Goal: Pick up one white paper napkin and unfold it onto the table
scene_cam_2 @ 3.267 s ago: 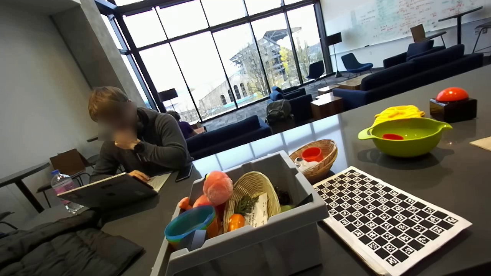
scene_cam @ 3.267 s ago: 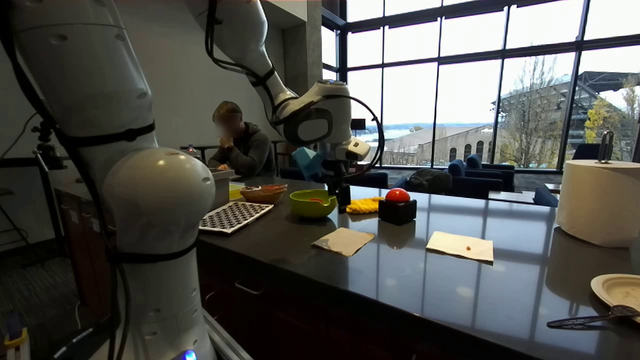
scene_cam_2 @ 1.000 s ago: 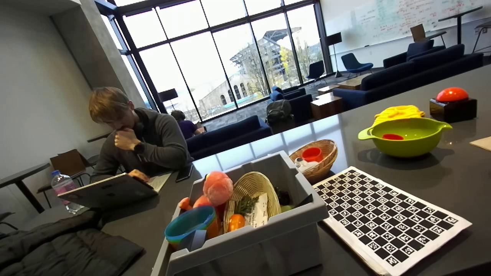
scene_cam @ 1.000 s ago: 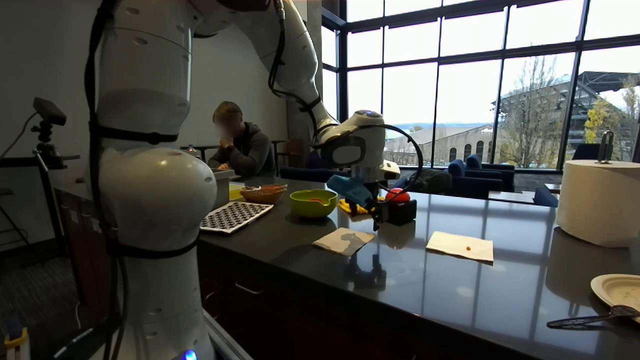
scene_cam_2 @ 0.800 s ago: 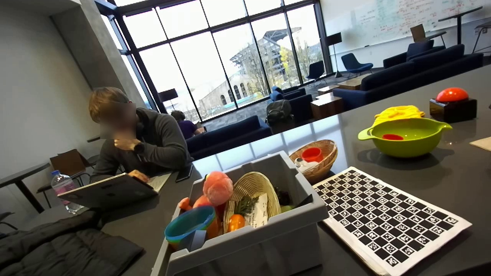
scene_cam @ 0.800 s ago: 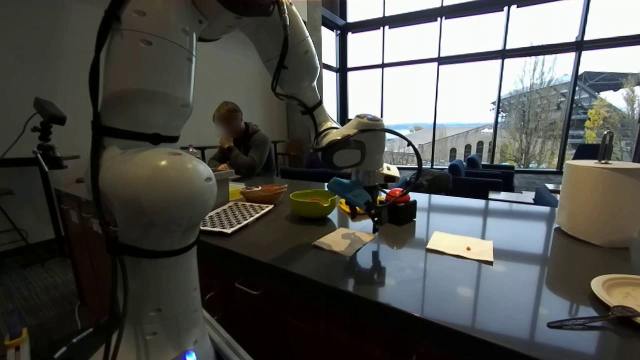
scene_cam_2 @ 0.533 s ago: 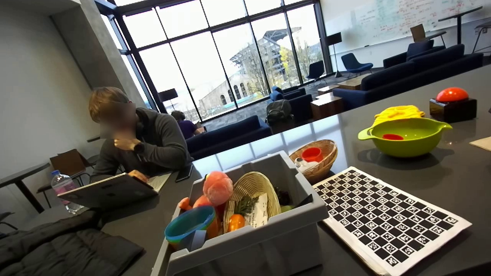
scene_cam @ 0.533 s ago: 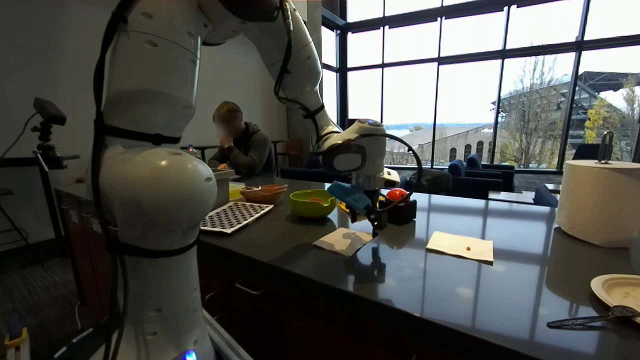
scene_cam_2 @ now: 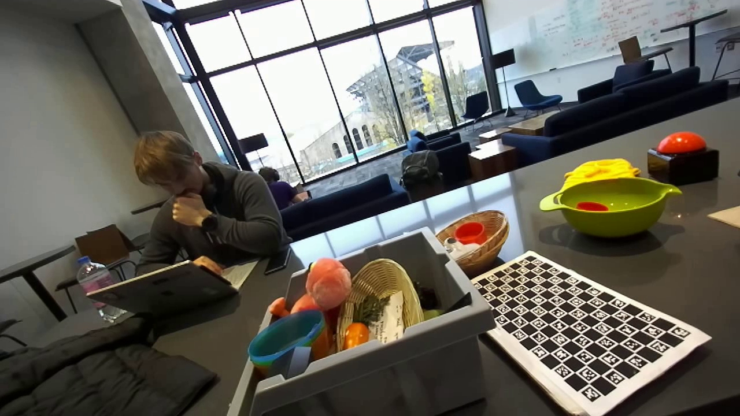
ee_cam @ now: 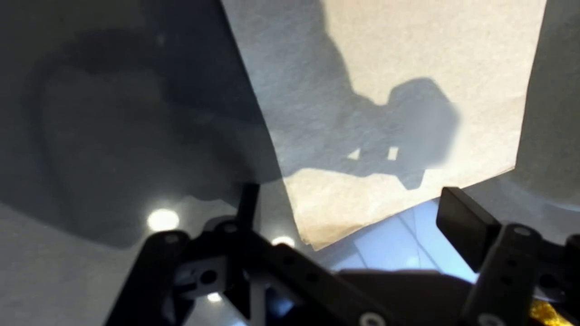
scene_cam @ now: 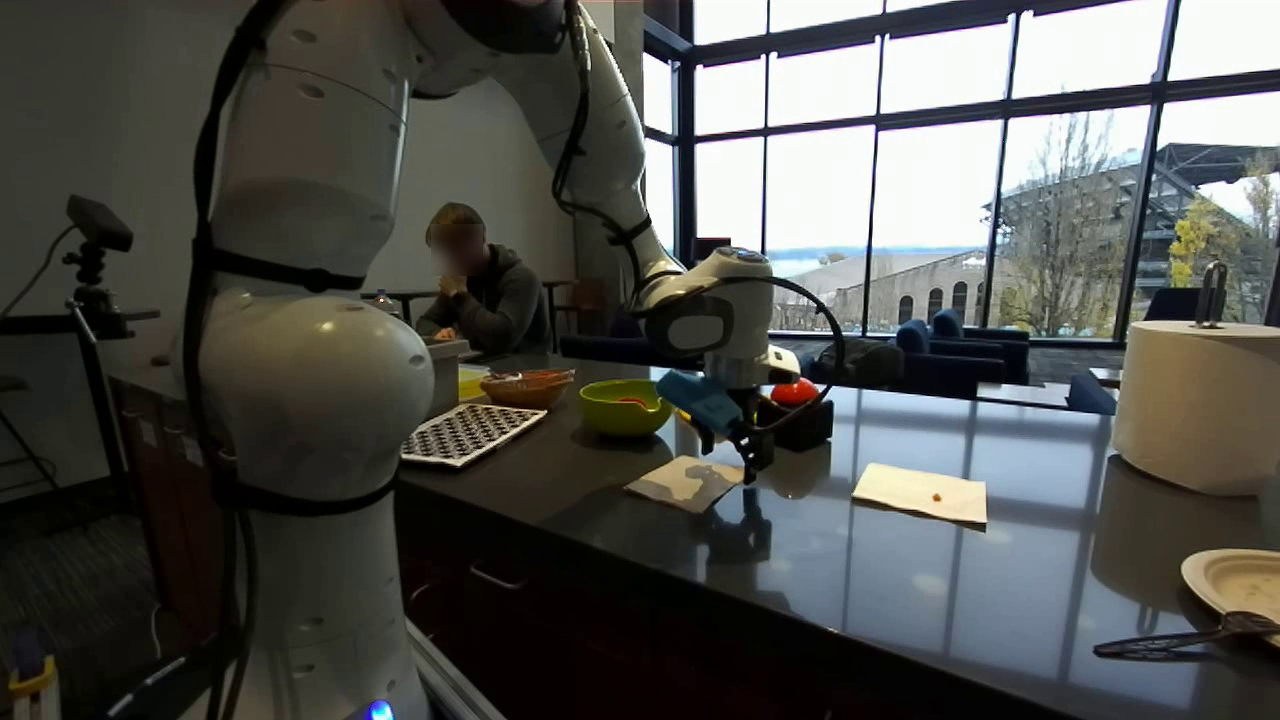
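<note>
Tall black-framed windows [scene_cam: 930, 200] stand behind a long, dark, glossy counter [scene_cam: 820, 555], its front edge slanting through an exterior view. Close to that edge, a strip of surface between them, lies a cream-white square paper napkin [scene_cam: 672, 485], crossed by grey shadow. Farther back sit a lime-green spouted bowl [scene_cam: 618, 410] and a black box with a red dome [scene_cam: 810, 428]; a pale paper napkin [scene_cam: 915, 492] with a small brown speck rests well apart, across bare counter. In the wrist view the shadowed napkin points one corner downward, between the parted fingers [ee_cam: 466, 226] of the black tool [ee_cam: 351, 210]; I cannot tell whether they touch it. Its sides look nearly equal; a long axis cannot be told.
</note>
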You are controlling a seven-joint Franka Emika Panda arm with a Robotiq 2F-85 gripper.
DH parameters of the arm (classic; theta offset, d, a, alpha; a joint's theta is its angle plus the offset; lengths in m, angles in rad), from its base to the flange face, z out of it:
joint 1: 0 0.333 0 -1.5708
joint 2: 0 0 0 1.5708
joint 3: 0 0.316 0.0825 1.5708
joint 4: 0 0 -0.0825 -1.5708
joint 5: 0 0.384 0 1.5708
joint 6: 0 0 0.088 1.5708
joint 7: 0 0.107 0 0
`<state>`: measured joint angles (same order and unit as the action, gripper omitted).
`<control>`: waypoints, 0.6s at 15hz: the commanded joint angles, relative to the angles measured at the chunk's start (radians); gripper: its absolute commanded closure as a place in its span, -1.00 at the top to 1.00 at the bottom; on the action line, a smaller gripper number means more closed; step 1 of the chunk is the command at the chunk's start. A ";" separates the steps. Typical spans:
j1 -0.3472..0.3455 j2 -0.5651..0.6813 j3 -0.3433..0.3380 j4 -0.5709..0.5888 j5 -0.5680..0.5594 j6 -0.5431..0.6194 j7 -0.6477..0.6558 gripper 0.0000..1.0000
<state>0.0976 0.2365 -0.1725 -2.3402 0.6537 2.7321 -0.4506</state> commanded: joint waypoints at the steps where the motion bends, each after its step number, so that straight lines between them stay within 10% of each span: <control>1: -0.009 0.008 0.006 0.009 0.024 0.014 -0.021 0.85; 9: -0.005 -0.006 -0.004 0.001 0.002 0.029 -0.012 0.79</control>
<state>0.0968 0.2374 -0.1744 -2.3392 0.6537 2.7453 -0.4504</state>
